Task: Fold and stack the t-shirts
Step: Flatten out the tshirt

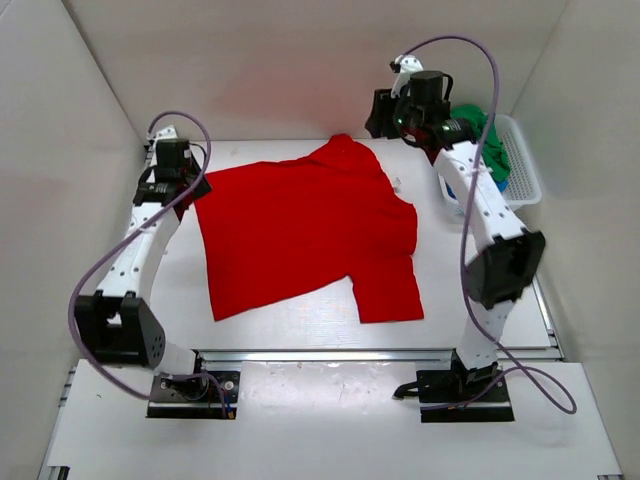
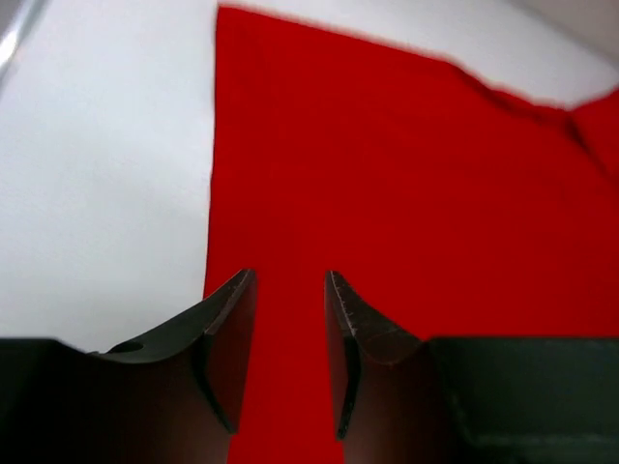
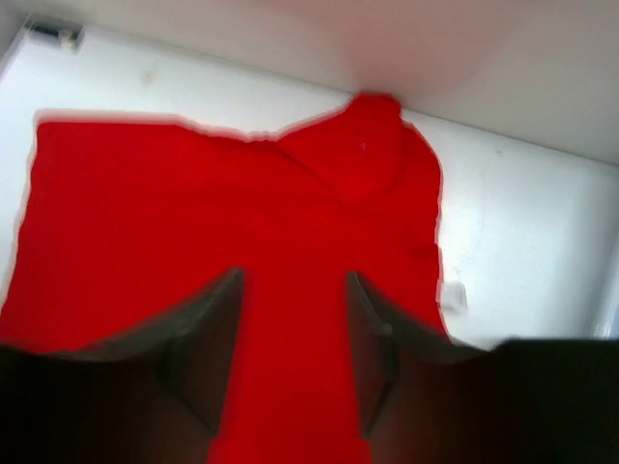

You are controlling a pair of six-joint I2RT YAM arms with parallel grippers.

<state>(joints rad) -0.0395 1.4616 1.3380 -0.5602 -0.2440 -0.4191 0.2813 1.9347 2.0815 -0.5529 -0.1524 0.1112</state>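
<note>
Hovering over spread red t-shirt [image 1: 300, 235], left claw [image 2: 288, 280] and right claw [image 3: 292, 280] both open, empty; first fold likely next, needs edge grips.

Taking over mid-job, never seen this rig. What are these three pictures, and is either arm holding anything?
Two robot arms stand at the near edge of a table. The wide picture looks down from behind them; the other two come from a camera on each wrist, so the dark prongs are that arm's own fingers. A red t-shirt lies spread on the table; a white basket at the right holds green cloth. The left gripper and right gripper are both open, holding nothing.
</note>
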